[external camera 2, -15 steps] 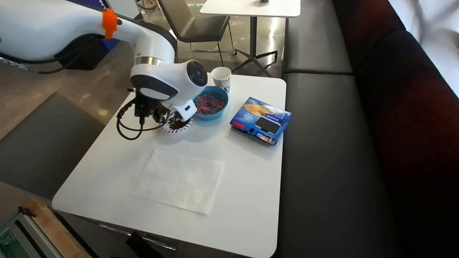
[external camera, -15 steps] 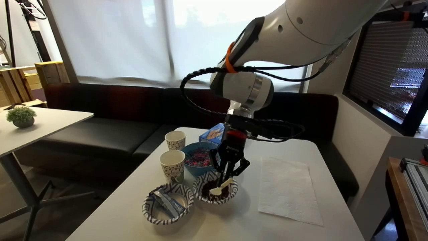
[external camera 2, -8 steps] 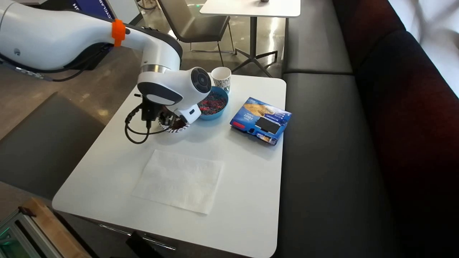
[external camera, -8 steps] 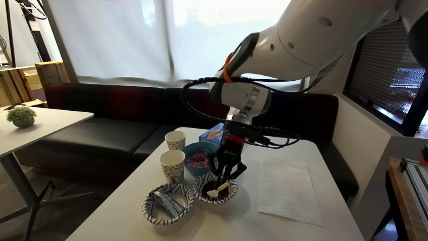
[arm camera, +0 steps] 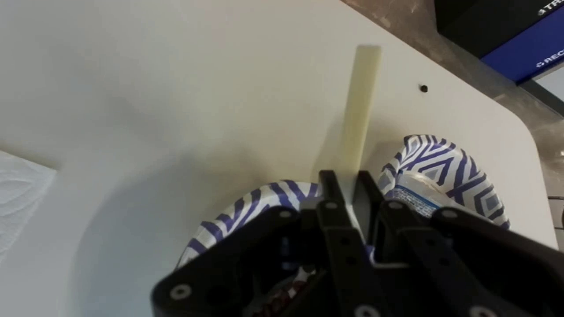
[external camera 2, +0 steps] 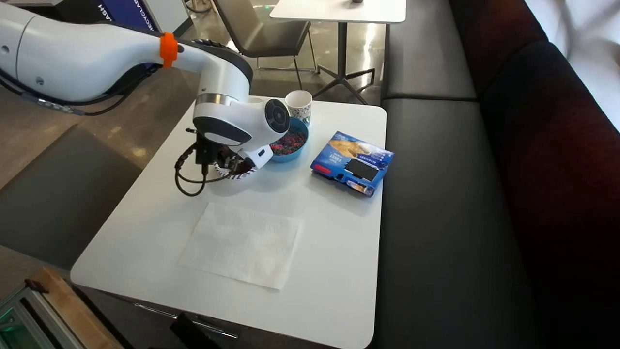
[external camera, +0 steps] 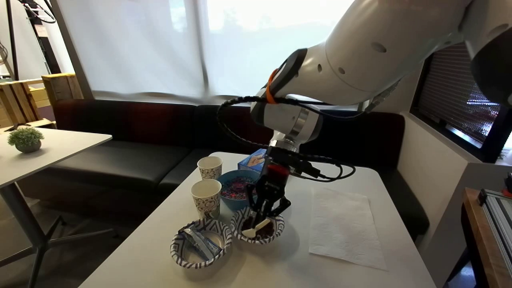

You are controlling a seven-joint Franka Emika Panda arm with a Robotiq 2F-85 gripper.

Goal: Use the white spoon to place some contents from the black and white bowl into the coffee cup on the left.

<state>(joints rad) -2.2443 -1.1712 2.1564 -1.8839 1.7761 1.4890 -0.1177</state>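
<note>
As the gripper (arm camera: 346,179) holds the spoon (arm camera: 358,112), "REC" (arm camera: 551,58) shows.

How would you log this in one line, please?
claw: gripping white spoon | position: over striped bowl with dark contents | contact: unclear

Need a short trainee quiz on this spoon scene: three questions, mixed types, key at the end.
1. Fill in: the gripper holds the white spoon by its ...
2. Choose: in an exterior view, the spoon's head shows over (a) a paper cup, (b) the black and white bowl with dark contents, (c) the blue bowl.
3. True or false: the blue box lies apart from the white paper sheet.

Key: 1. handle; 2. b; 3. true.
</note>
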